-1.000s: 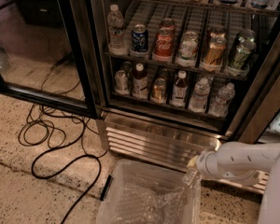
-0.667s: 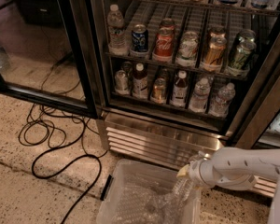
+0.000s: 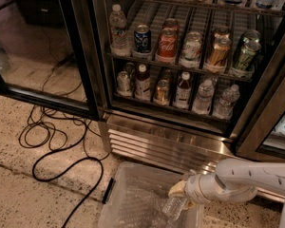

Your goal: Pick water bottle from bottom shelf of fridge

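My gripper is low at the right, in front of the fridge, at the end of a white arm that reaches in from the right edge. It is shut on a clear water bottle that hangs tilted over a clear plastic bin. On the bottom shelf, two more clear water bottles stand at the right. Dark-filled bottles and cans stand to their left.
The fridge's glass door stands open to the left. Black cables loop over the speckled floor. A louvred steel grille runs under the shelves. Cans fill the rack above, with another clear bottle at its left.
The arm has moved left and down with the bottle, from beside the grille to over the bin's right side.
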Robot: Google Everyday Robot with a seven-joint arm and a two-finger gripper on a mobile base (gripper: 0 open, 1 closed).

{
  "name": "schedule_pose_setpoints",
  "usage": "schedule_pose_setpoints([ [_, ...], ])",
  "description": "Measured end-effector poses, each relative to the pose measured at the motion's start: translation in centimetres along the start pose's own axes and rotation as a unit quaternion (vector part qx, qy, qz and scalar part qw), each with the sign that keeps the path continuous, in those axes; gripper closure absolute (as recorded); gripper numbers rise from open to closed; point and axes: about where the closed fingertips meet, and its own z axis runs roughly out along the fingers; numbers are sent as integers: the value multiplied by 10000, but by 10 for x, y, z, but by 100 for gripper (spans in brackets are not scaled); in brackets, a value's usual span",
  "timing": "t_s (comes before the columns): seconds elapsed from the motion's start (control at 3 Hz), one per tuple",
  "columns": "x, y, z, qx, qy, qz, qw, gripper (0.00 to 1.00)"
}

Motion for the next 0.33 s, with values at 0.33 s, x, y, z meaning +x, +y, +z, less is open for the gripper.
schedule_pose_setpoints([
  [0.33,5,0,2,-10,99,9,9999,100],
])
